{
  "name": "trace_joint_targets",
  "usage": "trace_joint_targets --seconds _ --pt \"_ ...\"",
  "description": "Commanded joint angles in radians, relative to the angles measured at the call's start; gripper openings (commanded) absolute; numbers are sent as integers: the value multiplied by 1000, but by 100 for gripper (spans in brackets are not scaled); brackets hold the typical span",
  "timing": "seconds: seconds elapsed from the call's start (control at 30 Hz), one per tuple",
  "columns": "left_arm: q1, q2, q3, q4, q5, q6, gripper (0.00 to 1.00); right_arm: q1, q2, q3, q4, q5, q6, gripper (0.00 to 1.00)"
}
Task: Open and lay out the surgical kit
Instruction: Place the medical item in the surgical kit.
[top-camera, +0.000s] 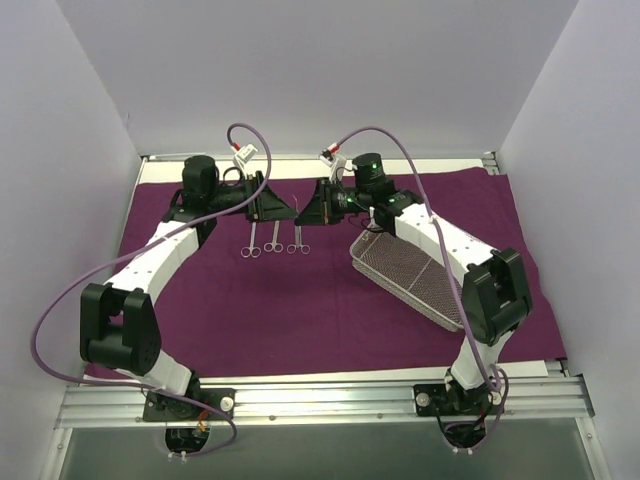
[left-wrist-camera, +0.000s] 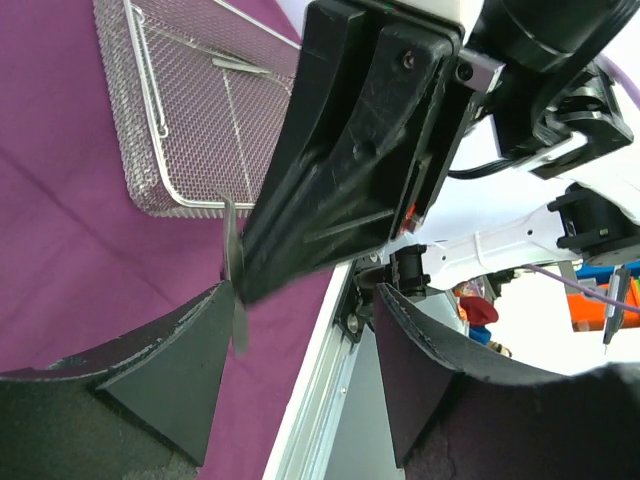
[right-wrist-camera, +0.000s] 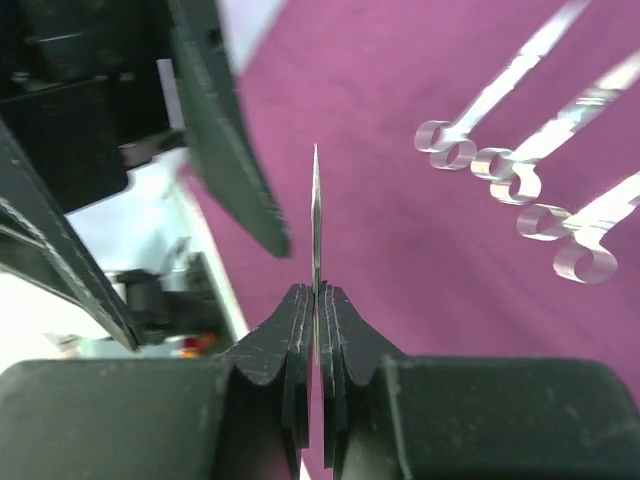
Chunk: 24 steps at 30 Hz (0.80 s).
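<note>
The left gripper (left-wrist-camera: 305, 292) holds its black fingers (left-wrist-camera: 170, 370) wide apart, gripping nothing; just nearside of its fingertips, three slim silver scissor-handled instruments (top-camera: 272, 238) lie in a row on the dark purple cloth wrap (top-camera: 300, 300); the right gripper (right-wrist-camera: 316, 292) faces it, fingers clamped together on thin pointed silver tweezers (right-wrist-camera: 316, 220) reaching between the left fingers; the rectangular silver wire-mesh tray (top-camera: 405, 275) lies askew behind the right fingers.

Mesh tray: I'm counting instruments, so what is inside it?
In the left wrist view the tray holds one slim silver piece, probably tweezers. The right gripper, holding a slim instrument, covers the tray's other side, so anything there cannot be seen.
</note>
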Motion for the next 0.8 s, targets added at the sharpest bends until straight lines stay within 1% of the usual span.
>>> trace_joint_targets --seconds 0.0,0.07,0.13,0.17,0.27,0.4,0.43,0.63,0.73,0.77 --pt "-11 -59 -18 100 20 -27 66 4 -82 -8 282 -164 143 0" --pt "-9 -91 -37 71 13 7 66 -1 -81 6 262 -184 127 0" --pt "-9 -123 -35 -14 -9 86 66 -2 -79 15 265 -216 132 0" --pt "-9 -132 -35 -70 -12 99 66 -2 -85 17 266 -224 133 0" --pt "-8 -151 -37 -121 -10 145 65 -12 -108 -3 292 -224 145 0" --pt "-14 -154 -49 -86 17 128 65 -13 -124 -26 331 -221 190 0" --pt "-16 -146 -49 -83 23 125 65 -12 -124 -32 364 -233 204 0" --pt "-20 -129 -60 35 49 52 59 -9 -122 -44 390 -249 230 0" --pt "-23 -122 -57 76 62 21 54 -9 -121 -51 404 -261 238 0" --pt "-25 -120 -58 99 71 4 50 -9 -119 -57 414 -266 250 0"
